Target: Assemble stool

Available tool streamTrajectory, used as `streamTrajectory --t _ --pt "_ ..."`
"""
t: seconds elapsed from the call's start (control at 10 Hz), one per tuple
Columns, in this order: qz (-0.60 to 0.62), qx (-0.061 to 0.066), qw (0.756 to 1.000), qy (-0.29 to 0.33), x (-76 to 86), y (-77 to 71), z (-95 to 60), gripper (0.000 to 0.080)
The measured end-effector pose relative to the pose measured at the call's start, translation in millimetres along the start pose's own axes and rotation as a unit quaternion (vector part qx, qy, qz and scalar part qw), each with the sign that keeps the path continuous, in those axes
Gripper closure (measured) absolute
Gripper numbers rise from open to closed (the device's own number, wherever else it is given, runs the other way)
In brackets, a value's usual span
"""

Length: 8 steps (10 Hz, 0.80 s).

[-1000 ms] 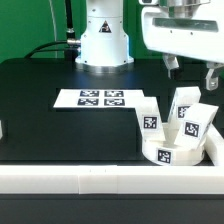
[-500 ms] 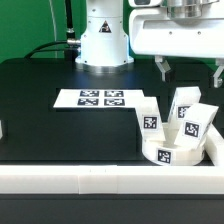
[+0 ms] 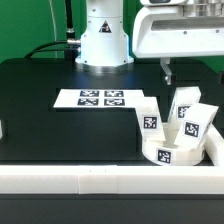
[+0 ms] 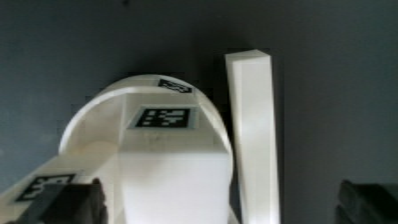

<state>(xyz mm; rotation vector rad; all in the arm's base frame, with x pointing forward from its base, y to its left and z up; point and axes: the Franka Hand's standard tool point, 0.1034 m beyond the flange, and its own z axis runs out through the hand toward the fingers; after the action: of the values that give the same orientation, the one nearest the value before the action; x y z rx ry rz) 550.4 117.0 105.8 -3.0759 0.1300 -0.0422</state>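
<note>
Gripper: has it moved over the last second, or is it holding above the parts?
Yes. The gripper has turned almost in place, judged against the robot base, and sits at about the same height above the legs.

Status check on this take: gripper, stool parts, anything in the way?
Gripper open, empty, above the parts. Stool seat and legs loose, clustered against the white rail, unassembled. Nothing blocking the descent.

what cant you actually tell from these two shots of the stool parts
- Gripper, exterior view: one finger is cut off by the picture's right edge.
- Round seat, exterior view: only partly in view; whether parts touch is unclear.
- Wrist view: a leg runs off the edge; the round seat is only partly in sight.
- Marker board, exterior view: tags too small to read.
</note>
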Motion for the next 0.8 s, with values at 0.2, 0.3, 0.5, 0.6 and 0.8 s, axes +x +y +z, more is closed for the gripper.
streamTrajectory --t 0.2,0.3,0.5,0.6,0.8 --pt "-0.064 0.0 0.998 0.0 0.2 1.1 0.1 0.0151" --pt "-0.098 0.0 0.995 0.0 0.4 1.7 0.2 0.0151" --pt "-0.217 -0.007 0.976 0.004 1.5 5.3 0.6 0.0151" --pt "-0.269 -0.008 0.963 0.006 1.2 5.6 1.5 0.0151" --pt "-0.358 -0.01 0.934 0.004 1.8 8.7 1.6 0.0151"
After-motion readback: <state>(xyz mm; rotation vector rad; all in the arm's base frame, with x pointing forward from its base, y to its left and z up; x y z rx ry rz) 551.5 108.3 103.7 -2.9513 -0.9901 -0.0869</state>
